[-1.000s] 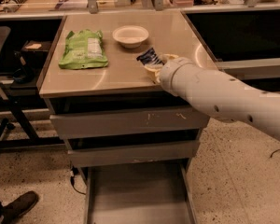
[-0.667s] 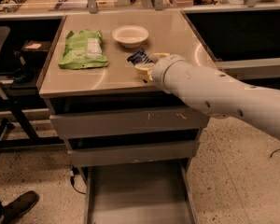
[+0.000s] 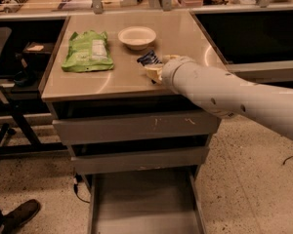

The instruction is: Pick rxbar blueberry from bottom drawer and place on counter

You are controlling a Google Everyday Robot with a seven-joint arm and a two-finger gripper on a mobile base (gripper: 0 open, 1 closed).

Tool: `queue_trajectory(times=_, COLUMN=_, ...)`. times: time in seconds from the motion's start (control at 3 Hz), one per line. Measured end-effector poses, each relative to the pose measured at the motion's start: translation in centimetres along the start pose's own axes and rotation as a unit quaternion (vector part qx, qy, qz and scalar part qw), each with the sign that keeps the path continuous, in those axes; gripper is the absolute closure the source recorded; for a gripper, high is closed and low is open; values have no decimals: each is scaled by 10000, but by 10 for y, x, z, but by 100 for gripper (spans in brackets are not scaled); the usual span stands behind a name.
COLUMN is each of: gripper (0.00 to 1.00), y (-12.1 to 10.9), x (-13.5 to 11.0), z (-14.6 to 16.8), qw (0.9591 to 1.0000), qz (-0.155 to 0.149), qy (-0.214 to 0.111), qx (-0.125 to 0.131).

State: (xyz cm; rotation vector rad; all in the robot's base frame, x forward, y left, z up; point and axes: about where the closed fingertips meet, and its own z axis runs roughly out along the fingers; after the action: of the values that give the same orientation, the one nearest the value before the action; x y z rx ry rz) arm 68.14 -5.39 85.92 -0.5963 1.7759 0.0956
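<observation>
shifted toward the white bowl (image 3: 136, 37) since the 1.0 s frame: gripper (image 3: 154, 71) and rxbar blueberry (image 3: 149, 58) together. against the 0.7 s frame, hardly any change. bowl, green bag (image 3: 87, 51) and drawers unchanged in all three.

gripper: low over the counter (image 3: 122, 79), just on the near side of the bowl, toward the counter's front edge. grip state: closed; cannot tell whether it is starting to open.

rxbar blueberry: at the gripper's tip, between gripper and bowl, close to the bowl but apart from it. tilted, one end up. cannot tell whether it rests on the counter surface or hangs just above it.

arm (image 3: 234, 99): runs from the gripper away from the bowl, out past the counter's side edge.

green bag: flat on the counter, on the far side of the bowl from the arm, well apart from the bar.

bottom drawer (image 3: 141, 204): pulled out, below and nearer the camera than the bowl; the floor that shows is bare.

judgement: carry done, placing step in hand.

risks:
- release while the bar is tilted or off the surface: it may flip or slide into the bowl.
- withdrawal with the wrapper caught: bar dragged toward the front edge, could drop into the open drawer.
- further travel toward the bowl: the bowl gets nudged.
</observation>
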Motion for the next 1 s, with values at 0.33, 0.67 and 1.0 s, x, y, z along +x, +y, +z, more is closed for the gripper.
queue_trajectory(times=0.33, gripper=100, y=-6, x=9, z=28, qw=9999, qz=92, qy=52, qx=-17)
queue_trajectory(times=0.67, gripper=81, y=-6, x=10, z=29, qw=9999, qz=101, qy=57, qx=-21)
queue_trajectory(times=1.0, gripper=57, y=-6, x=10, z=29, qw=9999, qz=101, qy=56, qx=-22)
